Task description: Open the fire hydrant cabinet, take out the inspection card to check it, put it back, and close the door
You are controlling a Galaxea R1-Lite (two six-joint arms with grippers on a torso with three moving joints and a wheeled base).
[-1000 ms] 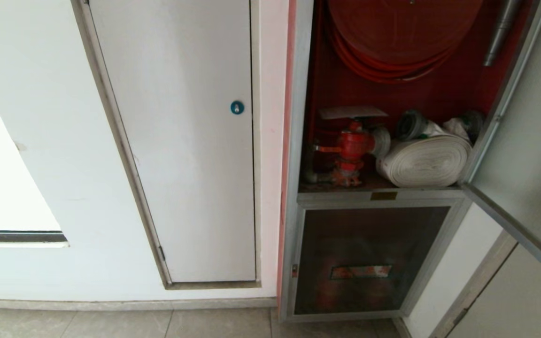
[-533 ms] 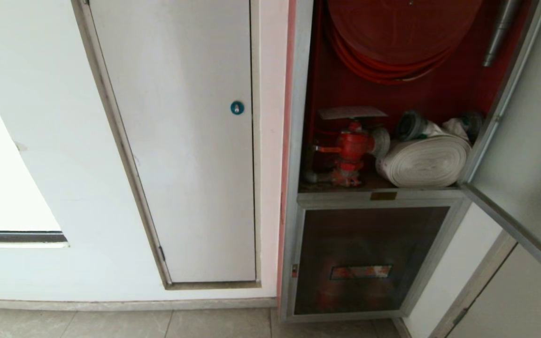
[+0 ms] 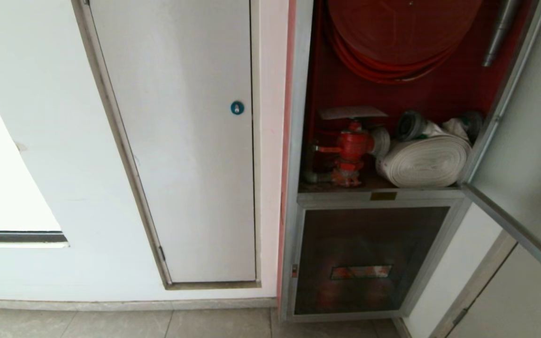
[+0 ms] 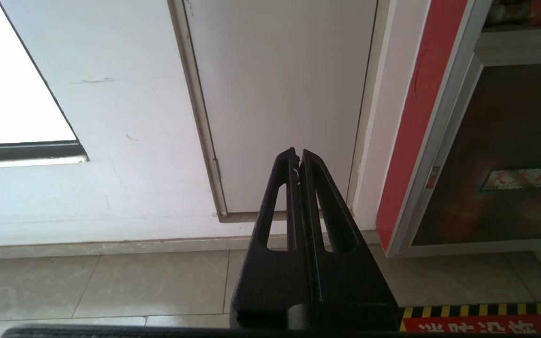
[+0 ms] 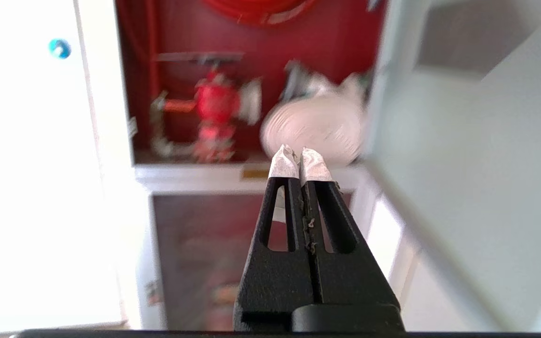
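My right gripper (image 5: 298, 157) is closed, its white-taped tips pressed together with nothing between them. It points at the open fire hydrant cabinet (image 3: 298, 141) from out in front, apart from everything inside. Straight past its tips I see the rolled white hose (image 5: 315, 134) lying on the cabinet's shelf. The red valve (image 5: 216, 105) stands beside the hose, on the side away from the door. The inspection card (image 5: 200, 57) lies flat on top of that valve, higher than my gripper tips and well beyond them; in the head view the card (image 3: 352, 112) shows as a pale rectangle resting on the valve's top. Above it hangs the red hose reel (image 3: 402, 33). The door (image 3: 524, 155) is swung open and stands close alongside my right gripper. Below the shelf, the smaller lower glass door (image 3: 369, 258) is shut.

My left gripper (image 4: 297, 159) is closed too and empty, parked low, pointing at the plain white door (image 4: 280, 94) next to the cabinet, above the tiled floor (image 4: 111, 281).
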